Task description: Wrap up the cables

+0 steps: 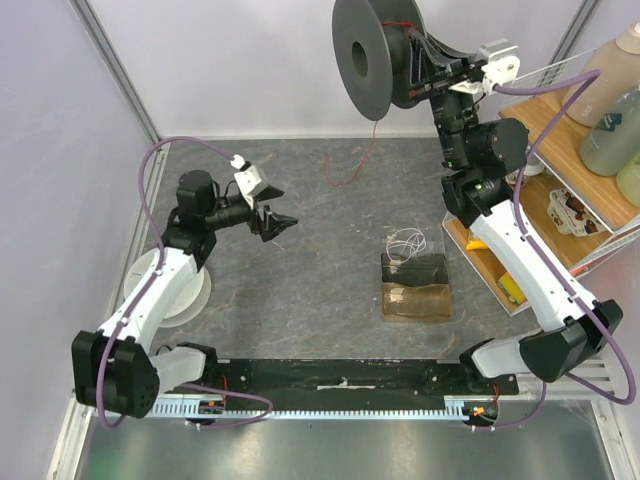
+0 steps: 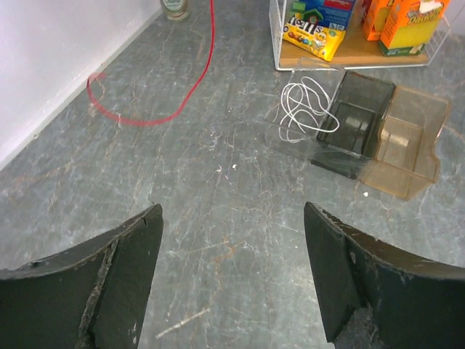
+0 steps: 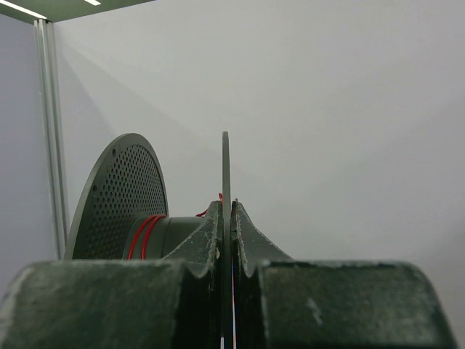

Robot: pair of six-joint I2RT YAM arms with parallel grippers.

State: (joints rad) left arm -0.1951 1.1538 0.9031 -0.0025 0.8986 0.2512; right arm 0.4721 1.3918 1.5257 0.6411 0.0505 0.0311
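**Containers**
- Dark box (image 1: 413, 268) (image 2: 356, 120): smoky see-through plastic, open top, on the bench (image 1: 300, 290); nothing visible inside.
- Amber box (image 1: 415, 300) (image 2: 403, 145): touches the dark box's near side; contents unclear.
- Clear tray (image 2: 280, 131): against the dark box's far side. It holds a loosely coiled white cable (image 1: 405, 243) (image 2: 305, 105).
- Wire rack (image 1: 560, 200) (image 2: 349, 58): right of the dark box, holding snack packets and bottles.

**Task item**
- Red wire (image 1: 352, 160) (image 2: 196, 80): beyond and left of the dark box. It drops from the black spool (image 1: 365, 55) raised above the bench. Its long run heads toward the near side, and the loose end hooks left. A few turns sit on the hub (image 3: 145, 231).

**Grippers**
- Right gripper (image 1: 425, 60) (image 3: 227, 218): high beyond the dark box, pinched tight on one thin spool flange.
- Left gripper (image 1: 280, 222) (image 2: 232, 218): well left of the dark box, jaws spread wide, holding nothing.
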